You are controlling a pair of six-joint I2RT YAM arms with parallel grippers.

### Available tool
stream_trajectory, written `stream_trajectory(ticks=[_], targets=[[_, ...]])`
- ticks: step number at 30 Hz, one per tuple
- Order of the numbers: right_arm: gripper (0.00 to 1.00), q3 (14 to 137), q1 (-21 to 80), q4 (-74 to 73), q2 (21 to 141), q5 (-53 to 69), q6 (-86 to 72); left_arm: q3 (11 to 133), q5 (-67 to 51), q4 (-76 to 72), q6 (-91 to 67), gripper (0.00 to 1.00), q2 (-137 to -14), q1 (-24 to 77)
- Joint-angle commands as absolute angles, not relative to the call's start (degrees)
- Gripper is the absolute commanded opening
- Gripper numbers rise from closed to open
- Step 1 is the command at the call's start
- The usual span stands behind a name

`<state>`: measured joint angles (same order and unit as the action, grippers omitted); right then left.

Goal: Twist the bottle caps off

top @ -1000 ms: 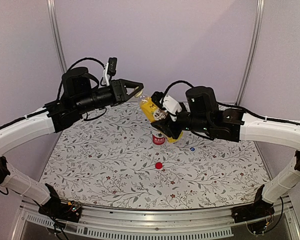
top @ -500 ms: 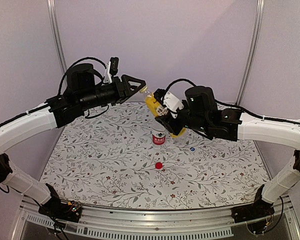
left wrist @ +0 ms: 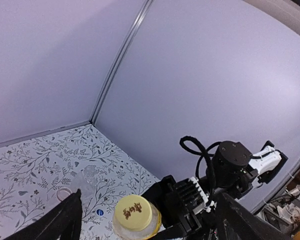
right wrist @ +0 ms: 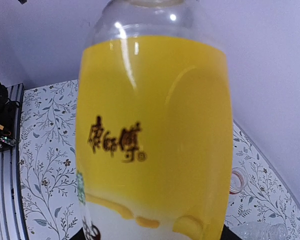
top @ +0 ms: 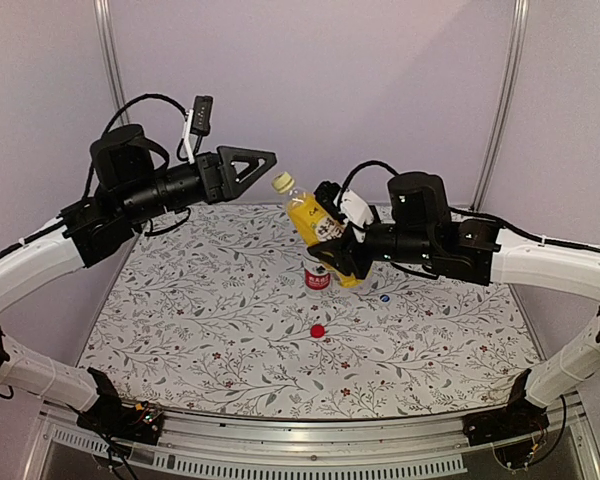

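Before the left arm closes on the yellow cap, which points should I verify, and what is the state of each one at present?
1. Right gripper shut on the tilted plastic bottle of yellow liquid: ok.
2. Round yellow plastic cap sits on that bottle's neck: ok.
3. Left gripper open and apart from the cap: ok.
4. Cap lies roughly between the left fingers in the left wrist view: ok.
5. Cap loosened or tight: cannot tell.
6. Clear plastic bottle with red label stands just below the held bottle; gap between them: cannot tell.
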<state>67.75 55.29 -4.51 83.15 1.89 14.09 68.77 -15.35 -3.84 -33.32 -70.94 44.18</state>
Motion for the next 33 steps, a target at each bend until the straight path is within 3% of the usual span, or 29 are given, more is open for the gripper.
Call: stream_trajectory(ticks=[1,7,14,33], targets=[[0.36,66.7,53.7,-3.2,79.2,14.6,11.8,66.9,-26.0,-9.2,-22.6,0.92,-67.7,43.9],[0.36,66.8,53.2,-3.4,78.2,26.6,11.6,69.3,-38.4,-6.6,-14.9,0.91,-69.3,44.0],[0.36,67.4,52.9,-2.8,78.9,34.1,10.8,68.9,-43.7,-8.9,-12.6,0.84,-70.4,44.0],[0.36,67.7,52.1,-2.7,80.8,36.6,10.3,69.5,-47.3,-11.3,-13.9,0.57,-72.7,44.2]])
